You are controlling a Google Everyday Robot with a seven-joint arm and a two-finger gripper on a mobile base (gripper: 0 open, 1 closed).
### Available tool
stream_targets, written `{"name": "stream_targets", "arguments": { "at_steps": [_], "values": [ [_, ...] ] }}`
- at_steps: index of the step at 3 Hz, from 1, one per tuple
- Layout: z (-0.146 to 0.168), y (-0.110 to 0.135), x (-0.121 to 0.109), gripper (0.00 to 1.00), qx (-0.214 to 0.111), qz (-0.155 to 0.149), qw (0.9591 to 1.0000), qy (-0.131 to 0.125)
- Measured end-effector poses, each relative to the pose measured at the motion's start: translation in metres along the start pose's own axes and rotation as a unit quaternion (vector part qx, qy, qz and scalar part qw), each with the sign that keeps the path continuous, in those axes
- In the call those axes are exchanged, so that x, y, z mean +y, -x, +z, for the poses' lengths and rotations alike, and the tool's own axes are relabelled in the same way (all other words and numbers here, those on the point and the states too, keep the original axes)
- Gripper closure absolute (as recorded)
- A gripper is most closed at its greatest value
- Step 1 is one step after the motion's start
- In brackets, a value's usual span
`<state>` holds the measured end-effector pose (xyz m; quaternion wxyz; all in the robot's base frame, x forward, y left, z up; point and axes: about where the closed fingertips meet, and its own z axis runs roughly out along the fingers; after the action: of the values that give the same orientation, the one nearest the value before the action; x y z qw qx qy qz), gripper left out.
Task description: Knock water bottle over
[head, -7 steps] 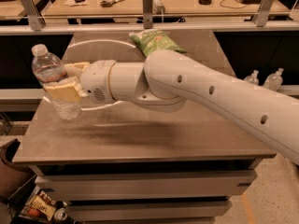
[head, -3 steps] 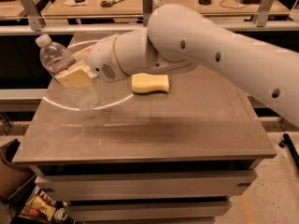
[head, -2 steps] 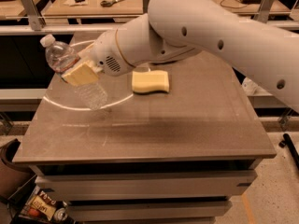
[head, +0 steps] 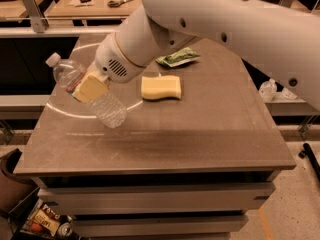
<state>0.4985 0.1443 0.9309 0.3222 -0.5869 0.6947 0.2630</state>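
The bottle (head: 111,109) sits at the 9 o'clock side of the surface (head: 200,134), tipped steeply: its white cap points toward 10 o'clock and its base toward 4 o'clock. The base is low over the surface or just touching it; I cannot tell which. The end effector (head: 90,88) is at the bottle's middle, with one tan pad (head: 92,85) lying across the label. The other pad is hidden behind the bottle, so I judge from the bottle's lean that the end effector is closed around it. The arm (head: 225,19) reaches in from 2 o'clock.

A sponge (head: 161,87) lies flat near the centre, at the bottle's 3 o'clock and apart from it. A green packet (head: 177,57) lies beyond it toward 12 o'clock.

The step in hand looks like the tipping itself: the bottle is well off upright but not lying down. The next move calls for carrying the tilt on toward 10 o'clock until the side meets the surface, then letting go and drawing the end effector clear. The ribbed round body may roll toward the 9 o'clock edge, so a low, gentle release seems wise.
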Motion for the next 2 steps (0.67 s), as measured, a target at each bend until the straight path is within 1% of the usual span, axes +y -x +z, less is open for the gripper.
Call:
{"name": "stream_targets", "arguments": {
  "at_steps": [1,2],
  "values": [
    [0.002,-0.009,0.009,1.00,0.081,0.010,0.9966,-0.001],
    [0.014,-0.021,0.014,1.00,0.154,0.022,0.9879,0.004]
  ]
}}
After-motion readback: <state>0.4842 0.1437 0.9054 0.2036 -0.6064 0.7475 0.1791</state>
